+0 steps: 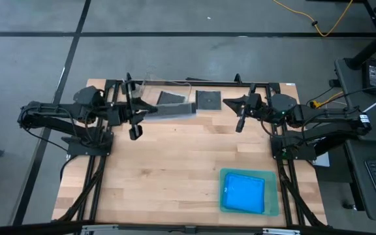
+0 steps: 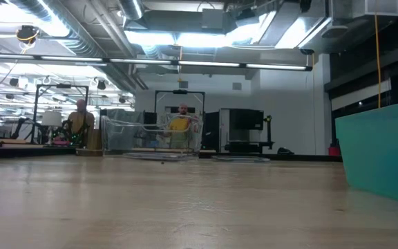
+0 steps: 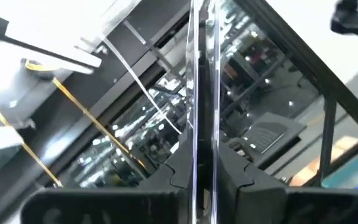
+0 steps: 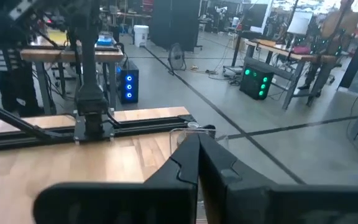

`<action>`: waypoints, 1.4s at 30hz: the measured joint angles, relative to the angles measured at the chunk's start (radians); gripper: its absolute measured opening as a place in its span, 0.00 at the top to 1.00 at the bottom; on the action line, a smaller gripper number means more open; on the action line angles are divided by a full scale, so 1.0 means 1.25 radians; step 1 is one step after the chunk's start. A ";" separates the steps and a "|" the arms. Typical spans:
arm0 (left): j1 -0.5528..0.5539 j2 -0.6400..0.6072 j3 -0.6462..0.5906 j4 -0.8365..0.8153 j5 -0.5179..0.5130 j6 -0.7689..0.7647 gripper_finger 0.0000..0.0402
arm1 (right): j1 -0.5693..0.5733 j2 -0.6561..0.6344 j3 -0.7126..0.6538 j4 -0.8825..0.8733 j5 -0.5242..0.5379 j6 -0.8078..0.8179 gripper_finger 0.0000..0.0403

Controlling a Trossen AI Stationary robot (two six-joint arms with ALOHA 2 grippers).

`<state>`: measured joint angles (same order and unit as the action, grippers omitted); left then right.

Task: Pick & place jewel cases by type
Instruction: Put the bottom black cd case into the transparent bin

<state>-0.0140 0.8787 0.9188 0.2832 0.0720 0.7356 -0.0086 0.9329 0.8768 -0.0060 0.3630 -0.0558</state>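
The wooden surface (image 1: 175, 163) carries a green tray (image 1: 274, 207) holding blue jewel cases (image 1: 244, 193) near the front right, with a clear tub (image 1: 150, 85) and two dark cases (image 1: 209, 100) along the far edge. The left end effector (image 1: 136, 117) is clamped on a grey jewel case (image 1: 175, 111), lifted edge-on by the tub; the right end effector (image 1: 242, 112) waits closed and empty. The carry step seems underway, and next calls for laying it flat on the table.

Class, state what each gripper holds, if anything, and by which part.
Left gripper: shut on the thin edge of a dark grey clear-fronted jewel case. Right gripper: shut, holding nothing.
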 joint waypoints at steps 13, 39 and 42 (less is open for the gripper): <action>-0.108 0.000 0.000 -0.020 -0.142 0.353 0.95 | 0.000 0.000 0.000 0.029 0.000 0.140 0.98; -0.367 0.011 -0.001 -0.063 -0.539 0.972 0.95 | -0.001 0.000 0.000 0.049 0.002 0.148 0.98; -0.380 0.013 -0.001 -0.063 -0.550 0.930 0.94 | -0.001 0.000 0.000 0.049 0.002 0.148 0.98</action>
<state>-0.4895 0.8951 0.9173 0.2044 -0.6153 1.8980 -0.0093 0.9329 0.8768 0.0555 0.3656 0.1287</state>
